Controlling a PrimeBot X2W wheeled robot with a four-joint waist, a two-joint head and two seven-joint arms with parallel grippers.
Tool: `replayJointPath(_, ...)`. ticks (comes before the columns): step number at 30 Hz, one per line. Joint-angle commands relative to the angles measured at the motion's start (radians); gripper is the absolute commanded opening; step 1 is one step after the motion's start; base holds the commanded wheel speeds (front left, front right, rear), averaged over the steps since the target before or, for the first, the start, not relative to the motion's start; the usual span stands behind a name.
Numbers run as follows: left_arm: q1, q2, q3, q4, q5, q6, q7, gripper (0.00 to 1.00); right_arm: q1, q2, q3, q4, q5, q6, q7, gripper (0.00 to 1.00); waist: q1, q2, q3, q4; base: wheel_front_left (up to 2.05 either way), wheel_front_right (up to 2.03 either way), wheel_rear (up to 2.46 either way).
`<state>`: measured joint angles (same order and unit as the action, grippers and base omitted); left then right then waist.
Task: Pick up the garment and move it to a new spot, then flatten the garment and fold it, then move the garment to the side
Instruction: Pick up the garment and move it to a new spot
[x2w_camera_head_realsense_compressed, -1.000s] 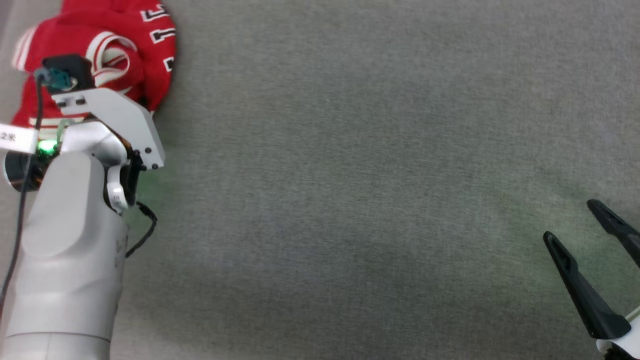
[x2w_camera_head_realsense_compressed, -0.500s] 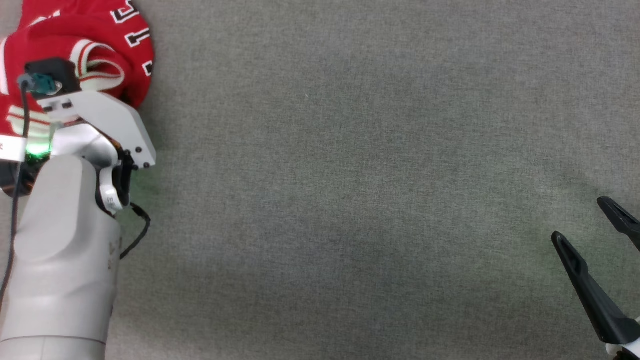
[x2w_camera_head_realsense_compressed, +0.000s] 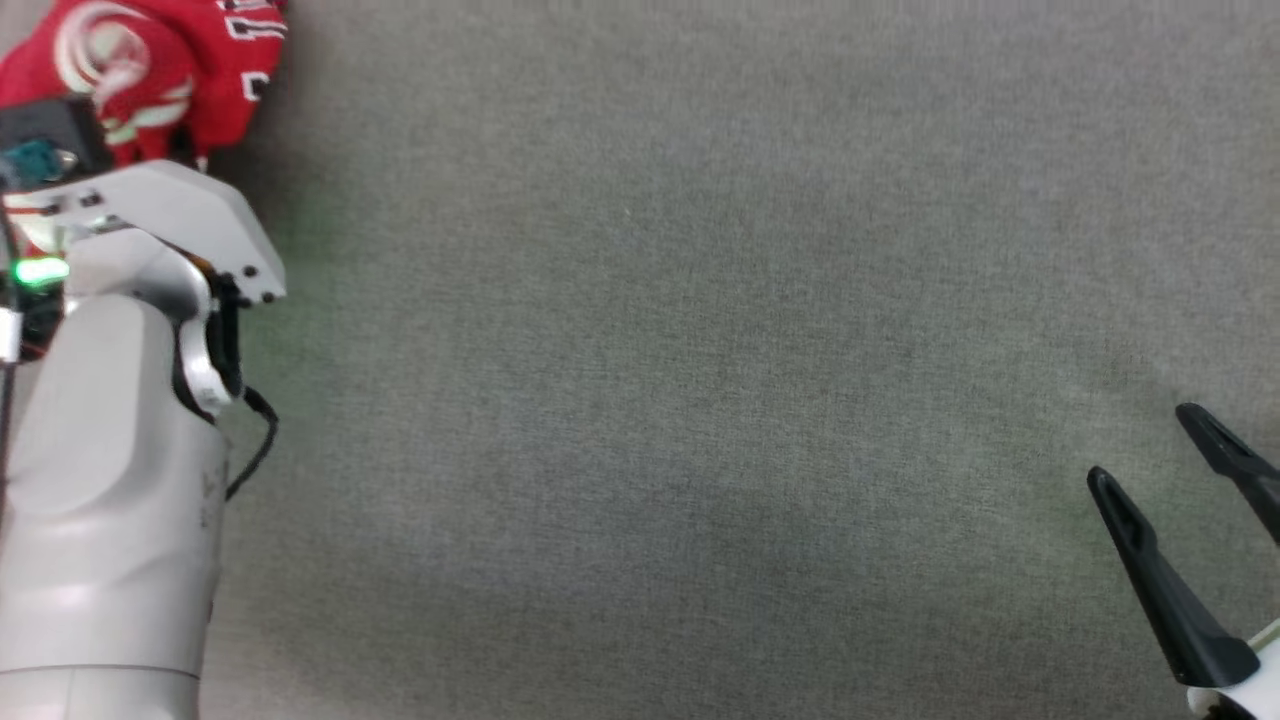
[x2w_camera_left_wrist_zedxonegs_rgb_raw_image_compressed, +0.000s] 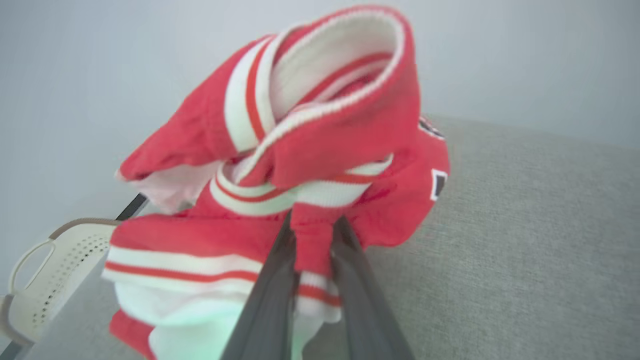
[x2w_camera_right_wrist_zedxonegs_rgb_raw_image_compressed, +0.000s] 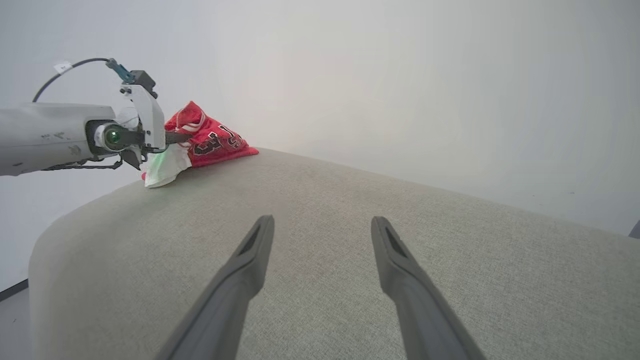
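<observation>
The garment (x2w_camera_head_realsense_compressed: 150, 70), a red jersey with white-and-red striped trim and black lettering, is bunched at the far left corner of the grey cushioned surface (x2w_camera_head_realsense_compressed: 650, 400). In the left wrist view my left gripper (x2w_camera_left_wrist_zedxonegs_rgb_raw_image_compressed: 312, 225) is shut on a red fold of the garment (x2w_camera_left_wrist_zedxonegs_rgb_raw_image_compressed: 320, 150), just below a striped band. The right wrist view shows that left gripper (x2w_camera_right_wrist_zedxonegs_rgb_raw_image_compressed: 180, 136) reaching level into the garment (x2w_camera_right_wrist_zedxonegs_rgb_raw_image_compressed: 210, 140), part of which is raised off the surface. My right gripper (x2w_camera_head_realsense_compressed: 1140, 443) stays open and empty at the lower right, and is also seen as the right gripper (x2w_camera_right_wrist_zedxonegs_rgb_raw_image_compressed: 322, 220) over bare fabric.
A white perforated basket (x2w_camera_left_wrist_zedxonegs_rgb_raw_image_compressed: 35, 280) sits below the surface's left edge. The cushioned surface rounds off at its left end (x2w_camera_right_wrist_zedxonegs_rgb_raw_image_compressed: 40, 240), with a pale wall behind it. My pale left forearm (x2w_camera_head_realsense_compressed: 110, 480) covers the lower left of the head view.
My left gripper has shut on a fold of the garment, which now bunches higher. The head view has shifted a little. The right gripper stays open in place.
</observation>
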<state>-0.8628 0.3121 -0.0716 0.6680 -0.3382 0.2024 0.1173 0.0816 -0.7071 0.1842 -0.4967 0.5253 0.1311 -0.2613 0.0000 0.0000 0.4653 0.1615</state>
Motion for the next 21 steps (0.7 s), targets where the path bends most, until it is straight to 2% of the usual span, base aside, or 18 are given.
replayJointPath(1, -0.007, 0.008, 0.005, -0.004, -0.002, -0.011, -0.034, 0.00, -0.007, 0.023, 0.009, 0.018, -0.009, -0.001, -0.005, 1.00, 0.0000, 0.0000, -0.059, 0.015, 0.00, 0.00, 0.00)
replayJointPath(4, -0.016, 0.012, 0.011, -0.014, -0.012, -0.023, -0.064, 0.00, -0.011, 0.042, 0.020, 0.035, -0.012, -0.001, -0.005, 1.00, 0.0000, 0.0000, -0.089, 0.021, 0.00, 0.00, 0.00)
replayJointPath(12, -0.042, 0.027, -0.023, -0.068, -0.011, -0.094, -0.106, 0.00, -0.025, 0.131, 0.050, 0.122, -0.021, -0.001, -0.005, 1.00, 0.0000, 0.0000, -0.191, 0.016, 0.00, 0.00, 0.00)
replayJointPath(21, -0.120, -0.030, -0.126, -0.218, 0.017, -0.152, -0.093, 0.00, -0.011, 0.222, -0.006, 0.197, -0.021, -0.001, -0.005, 1.00, 0.0000, 0.0000, -0.253, -0.024, 0.00, 0.00, 0.00)
